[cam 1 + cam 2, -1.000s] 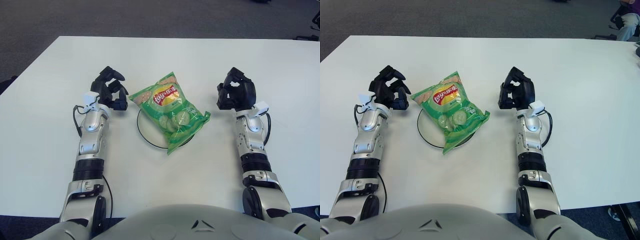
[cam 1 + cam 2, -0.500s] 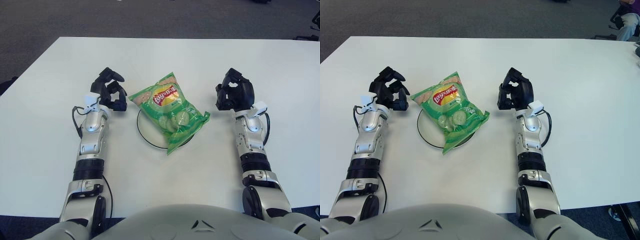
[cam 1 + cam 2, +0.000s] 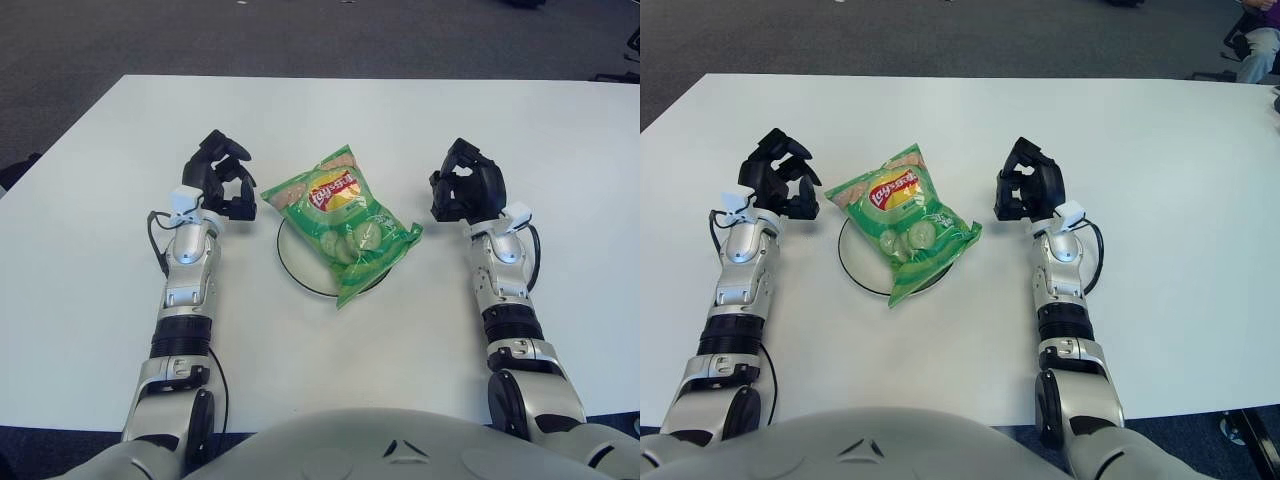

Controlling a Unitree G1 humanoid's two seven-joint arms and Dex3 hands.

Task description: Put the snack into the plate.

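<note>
A green Lay's snack bag lies across a white plate with a dark rim, near the middle of the white table; its ends hang over the rim. My left hand shows just left of the bag, fingers curled, holding nothing. Right of the bag is my right hand, fingers curled too and empty. Neither hand touches the bag.
The table's far edge borders dark carpet. In the right eye view, a seated person's legs show at the far right beyond the table. My forearms extend toward the near edge.
Nothing has visibly changed with the bag or plate. Both hands keep their places beside it, with only a slight shift of the whole view.
</note>
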